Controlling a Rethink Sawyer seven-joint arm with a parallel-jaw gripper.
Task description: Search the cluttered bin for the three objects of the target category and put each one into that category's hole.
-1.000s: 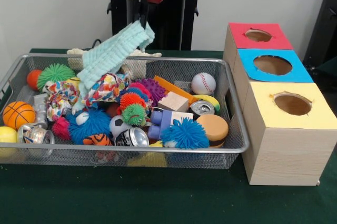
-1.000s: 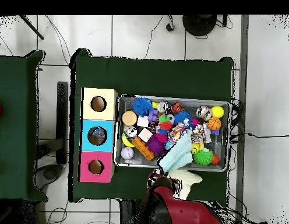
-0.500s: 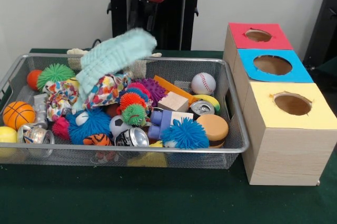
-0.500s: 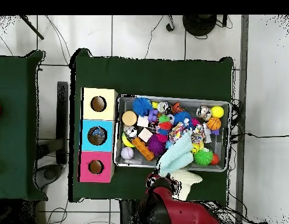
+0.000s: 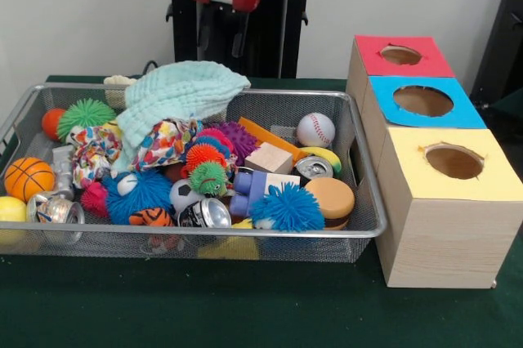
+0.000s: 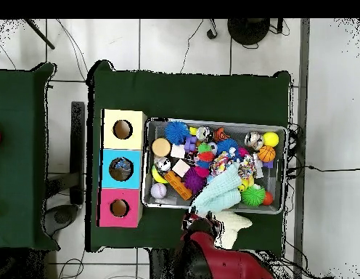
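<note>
- Cloth point(image 5: 186, 93) lay draped over toys at the bin's point(image 5: 369, 219) 11 o'clock, apparently just released.
- Tool point(image 5: 219, 31) hung above it, empty and open.

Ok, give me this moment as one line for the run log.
gripper: raised, holding nothing | mint cloth: draped over toys and bin's far rim | wire bin: cluttered | holes: none being fed

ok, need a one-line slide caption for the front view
Mint knit cloth draped over the wire bin's far rim, three coloured hole boxes alongside.
</note>
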